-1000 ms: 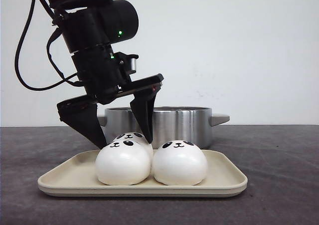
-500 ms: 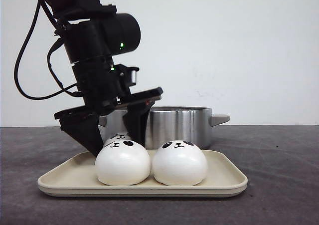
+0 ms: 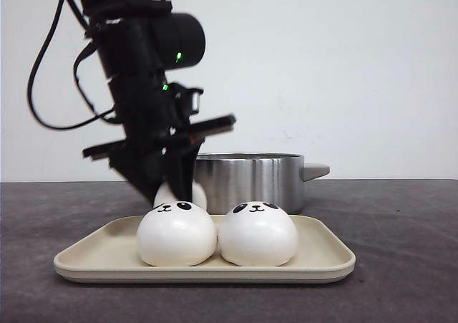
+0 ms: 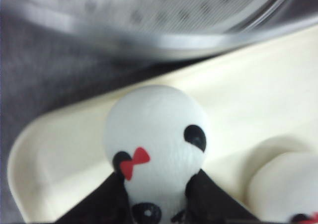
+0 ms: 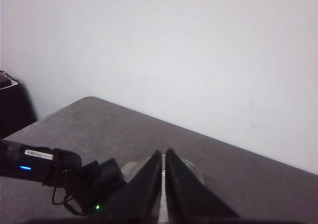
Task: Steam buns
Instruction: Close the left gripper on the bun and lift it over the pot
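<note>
Front: my left gripper (image 3: 168, 187) has its fingers clamped on the rear bun (image 3: 180, 194), which sits just above the two front buns (image 3: 177, 233) on the beige tray (image 3: 315, 255), steel pot (image 3: 247, 180) right behind on the grey table (image 3: 401, 223). Left wrist: I see the held bun (image 4: 156, 144) pinched between the black fingers (image 4: 208, 199) over the tray (image 4: 49, 154), with the pot's perforated insert (image 4: 149, 15) just beyond. Right wrist: right gripper (image 5: 163, 184) has its fingers pressed together on nothing, high above the table (image 5: 99, 124).
</note>
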